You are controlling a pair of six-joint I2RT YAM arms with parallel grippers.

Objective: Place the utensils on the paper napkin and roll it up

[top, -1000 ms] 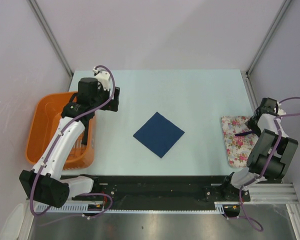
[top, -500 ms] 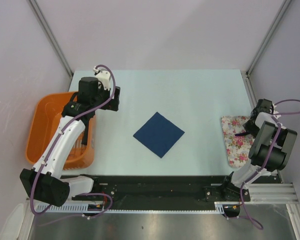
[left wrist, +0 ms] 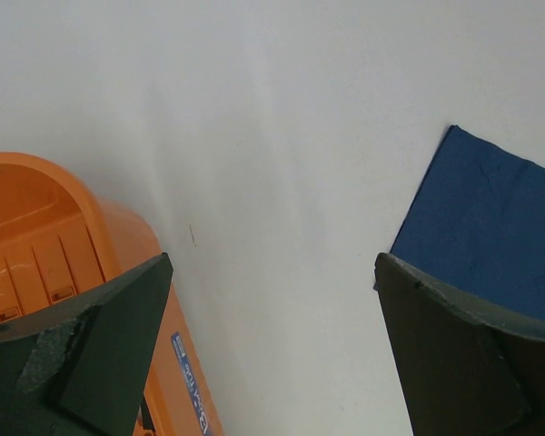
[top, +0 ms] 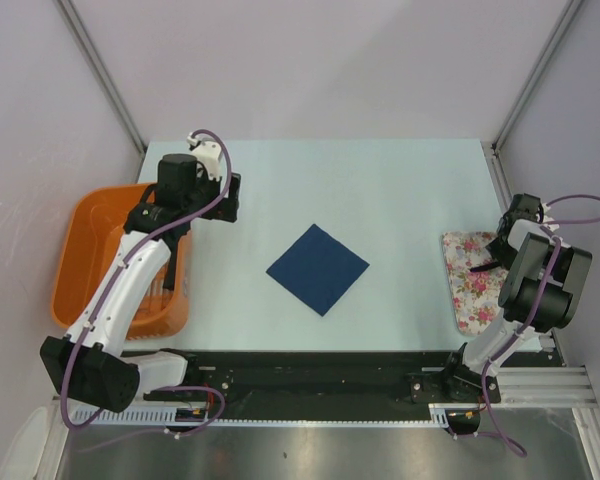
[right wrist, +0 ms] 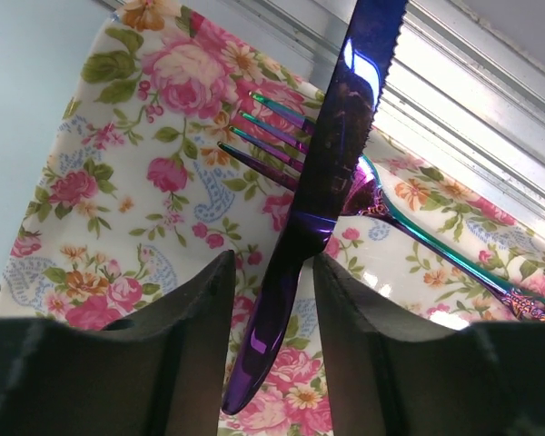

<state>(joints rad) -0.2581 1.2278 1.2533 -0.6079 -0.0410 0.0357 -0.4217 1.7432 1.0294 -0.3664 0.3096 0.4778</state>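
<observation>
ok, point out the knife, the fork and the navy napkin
knife (right wrist: 334, 123), right wrist view, mid-blade
fork (right wrist: 361, 193), right wrist view, neck just right of the knife
navy napkin (top: 318, 268), top view, centre of the sheet

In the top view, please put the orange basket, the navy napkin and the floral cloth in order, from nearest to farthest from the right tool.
1. The floral cloth, at the table's right edge, directly under the right tool.
2. The navy napkin, in the middle of the table.
3. The orange basket, at the far left side.
</observation>
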